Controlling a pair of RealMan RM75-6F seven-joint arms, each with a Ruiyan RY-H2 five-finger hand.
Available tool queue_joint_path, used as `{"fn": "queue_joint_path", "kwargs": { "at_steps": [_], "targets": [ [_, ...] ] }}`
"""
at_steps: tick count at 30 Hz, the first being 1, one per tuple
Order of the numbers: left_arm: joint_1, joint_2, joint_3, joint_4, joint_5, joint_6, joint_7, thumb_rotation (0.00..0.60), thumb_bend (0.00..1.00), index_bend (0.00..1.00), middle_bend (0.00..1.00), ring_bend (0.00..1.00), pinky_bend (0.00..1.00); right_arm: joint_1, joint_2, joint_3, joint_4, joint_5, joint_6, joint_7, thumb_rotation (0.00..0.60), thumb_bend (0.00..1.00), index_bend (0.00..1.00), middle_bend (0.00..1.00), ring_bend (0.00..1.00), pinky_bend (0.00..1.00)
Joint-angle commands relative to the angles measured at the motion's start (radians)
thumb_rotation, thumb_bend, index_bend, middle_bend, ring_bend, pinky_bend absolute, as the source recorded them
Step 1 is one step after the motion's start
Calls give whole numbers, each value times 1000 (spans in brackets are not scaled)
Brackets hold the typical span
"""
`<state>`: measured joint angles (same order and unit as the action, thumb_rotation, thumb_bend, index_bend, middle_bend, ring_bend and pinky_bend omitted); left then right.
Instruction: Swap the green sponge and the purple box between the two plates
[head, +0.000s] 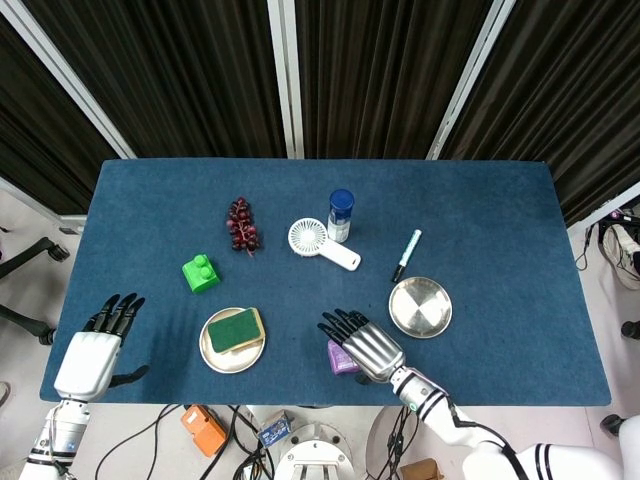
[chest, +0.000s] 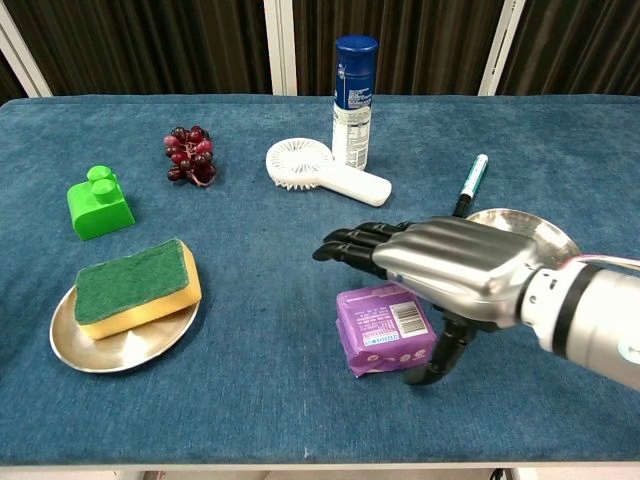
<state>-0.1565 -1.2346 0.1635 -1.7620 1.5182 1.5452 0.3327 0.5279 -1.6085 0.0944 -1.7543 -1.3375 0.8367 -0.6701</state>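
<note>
The green sponge (head: 232, 329) (chest: 134, 285) with its yellow underside lies on the left steel plate (head: 227, 360) (chest: 110, 346). The purple box (head: 339, 362) (chest: 384, 328) lies on the blue cloth between the plates. My right hand (head: 362, 342) (chest: 440, 264) hovers just over the box, fingers stretched flat and apart, thumb hanging down beside the box's right edge; it holds nothing. The right plate (head: 420, 307) (chest: 545, 228) is empty and partly hidden behind that hand in the chest view. My left hand (head: 94, 349) hangs open over the table's front left corner.
A green toy block (head: 200, 272) (chest: 98, 204) sits behind the sponge plate. Grapes (head: 242, 225) (chest: 189, 154), a white hand fan (head: 320, 243) (chest: 323, 171), a blue-capped bottle (head: 341, 214) (chest: 354, 100) and a marker (head: 406, 254) (chest: 469, 183) lie across the middle and back.
</note>
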Motion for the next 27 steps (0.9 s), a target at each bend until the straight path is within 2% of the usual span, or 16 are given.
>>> {"fn": "queue_joint_path", "kwargs": {
  "at_steps": [1,4,6,7,10,15,20,24,27],
  "targets": [
    [4,2,-6,1,4,-6,-4,600,13,54,46,32,254,29,-26,10,22,44,-4,-32,600,344,339,275,247,423],
    [10,1,-14,4,7,-12,-11,600,13,54,46,33,254,38,-39,8,34,56,15,-34,600,397,584,481,475,635],
    [14,3,-20,6,6,-16,-17,600,13,54,46,35,254,39,-44,3,42,48,37,-28,600,418,695,577,577,733],
    [16,4,-23,6,6,-18,-19,600,13,54,46,35,255,39,-44,1,43,46,45,-24,600,424,742,616,616,773],
    [21,9,-32,5,3,-23,-28,600,12,54,46,36,254,40,-38,-1,45,28,74,-5,600,432,795,657,655,812],
    [30,17,-47,5,11,-20,-47,600,13,54,46,38,254,30,7,23,23,-22,155,42,600,434,804,663,660,818],
    [37,26,-60,18,14,-24,-78,600,13,54,46,38,254,3,111,64,24,-12,242,55,600,434,800,663,660,818],
    [36,25,-71,36,9,-42,-99,600,13,55,46,38,254,-8,173,75,66,68,228,78,600,434,763,663,647,802],
    [33,20,-76,45,6,-59,-109,600,13,54,46,39,254,-1,183,65,116,116,184,103,600,434,662,648,593,723]
  ]
}}
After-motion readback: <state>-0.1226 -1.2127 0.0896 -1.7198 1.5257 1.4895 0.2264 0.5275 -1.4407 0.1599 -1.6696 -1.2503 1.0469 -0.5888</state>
